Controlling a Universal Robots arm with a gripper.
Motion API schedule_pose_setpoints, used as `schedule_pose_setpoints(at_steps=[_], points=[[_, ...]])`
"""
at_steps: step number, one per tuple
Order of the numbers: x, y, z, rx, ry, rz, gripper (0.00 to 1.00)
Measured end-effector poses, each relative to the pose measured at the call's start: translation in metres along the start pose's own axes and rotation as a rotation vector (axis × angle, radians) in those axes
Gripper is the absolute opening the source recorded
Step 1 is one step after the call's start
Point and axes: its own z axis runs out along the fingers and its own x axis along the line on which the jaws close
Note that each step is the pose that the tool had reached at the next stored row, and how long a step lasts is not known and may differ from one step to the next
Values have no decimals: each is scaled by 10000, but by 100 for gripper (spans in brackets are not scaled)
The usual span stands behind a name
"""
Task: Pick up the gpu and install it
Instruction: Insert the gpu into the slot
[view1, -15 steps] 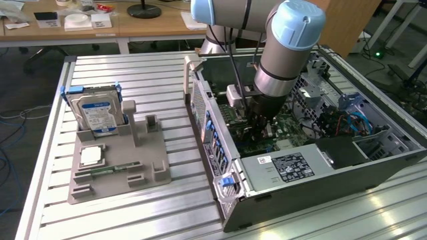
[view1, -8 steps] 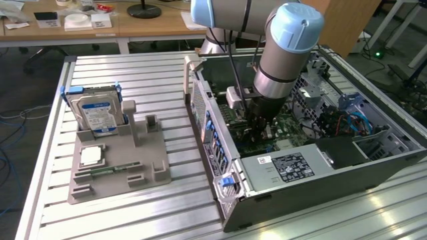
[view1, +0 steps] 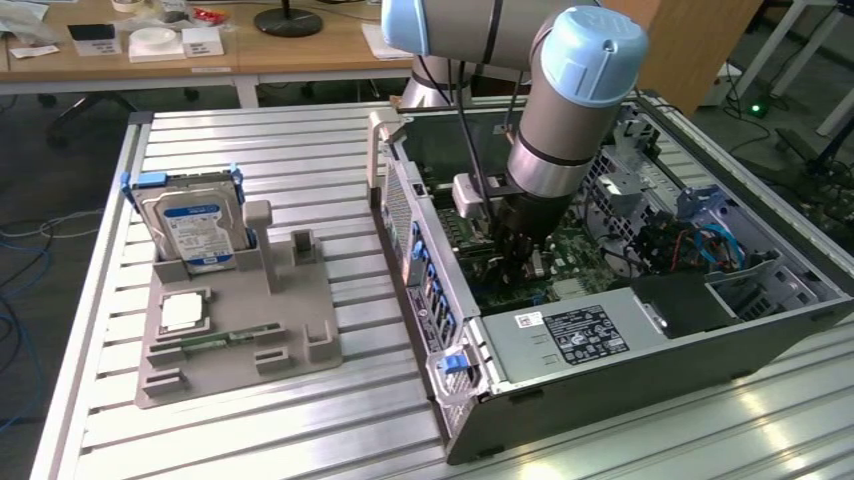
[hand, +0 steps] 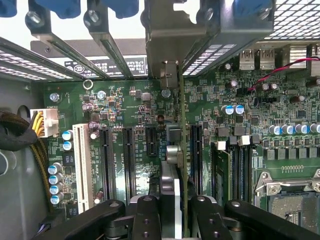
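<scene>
- The gpu (hand: 172, 165) stands on edge between my gripper's fingers in the wrist view, its silver end bracket (hand: 167, 37) against the slotted rear wall of the computer case (view1: 627, 380).
- I see the gripper (hand: 171, 212) clenched on the gpu, one dark finger (hand: 146, 215) on each side of the card's near edge.
- The card sits low over the green motherboard (hand: 130, 110), between the black expansion slots (hand: 127, 160) and the memory slots (hand: 235, 165); I cannot tell whether it is fully seated.
- In the exterior view the arm (view1: 567, 120) reaches straight down into the open case, the gripper (view1: 514, 255) deep among the boards.
- On the exterior view's left, a grey parts holder (view1: 267, 330) rests on the slatted table (view1: 267, 150), well apart from the case.
- A silver hard drive (view1: 194, 230) with a blue label stands upright in that holder.
</scene>
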Motion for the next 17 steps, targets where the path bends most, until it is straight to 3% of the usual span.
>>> schedule_pose_setpoints(at_steps=[17], points=[[-10, 0, 0, 1, 25, -1, 28]])
